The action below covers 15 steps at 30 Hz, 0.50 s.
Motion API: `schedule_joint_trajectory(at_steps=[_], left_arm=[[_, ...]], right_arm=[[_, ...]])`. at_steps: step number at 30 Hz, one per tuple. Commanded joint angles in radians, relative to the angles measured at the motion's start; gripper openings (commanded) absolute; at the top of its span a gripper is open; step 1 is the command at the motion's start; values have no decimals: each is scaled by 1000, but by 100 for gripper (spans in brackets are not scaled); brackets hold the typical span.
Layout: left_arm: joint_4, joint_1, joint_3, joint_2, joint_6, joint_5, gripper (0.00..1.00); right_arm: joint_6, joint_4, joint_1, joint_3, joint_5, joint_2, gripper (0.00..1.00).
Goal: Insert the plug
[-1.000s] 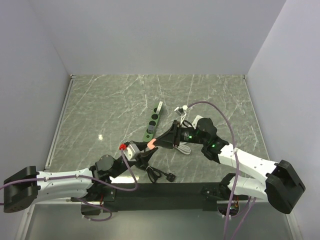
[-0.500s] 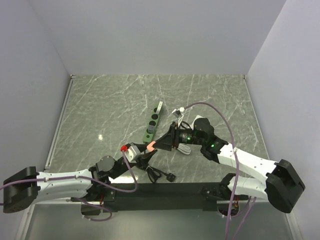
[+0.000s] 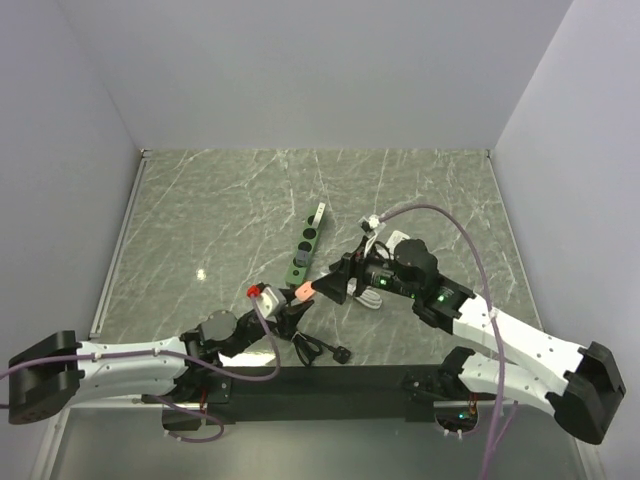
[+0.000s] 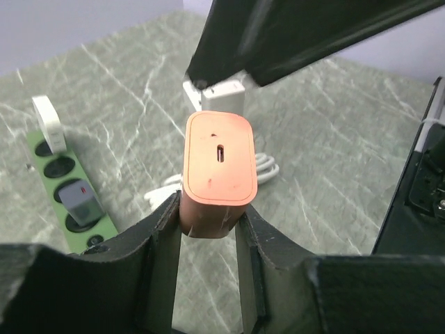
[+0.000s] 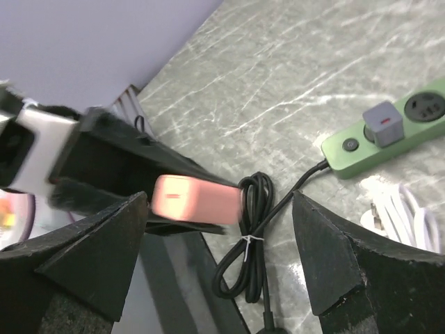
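Left tool (image 4: 208, 209) grips orange plug (image 4: 218, 163) (right tool (image 5: 219, 202) spread)

No word, number or brand can be read in any view. The only marking is a small red mark on the grey adapter (image 4: 78, 202) plugged into the green power strip (image 4: 42, 161), and it is too small to make out
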Motion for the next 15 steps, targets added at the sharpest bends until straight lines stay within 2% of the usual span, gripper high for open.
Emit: schedule_joint_trajectory(at_steps=[1, 10, 15], left_arm=[[-29, 0, 79, 43, -44, -27, 1], [-108, 3, 140, 103, -75, -24, 1], [-129, 6, 145, 97, -81, -26, 1]], right_arm=[[-134, -84, 85, 78, 188, -56, 91], [-195, -259, 279, 219, 484, 98, 88], [-211, -342, 326, 270, 571, 164, 86]])
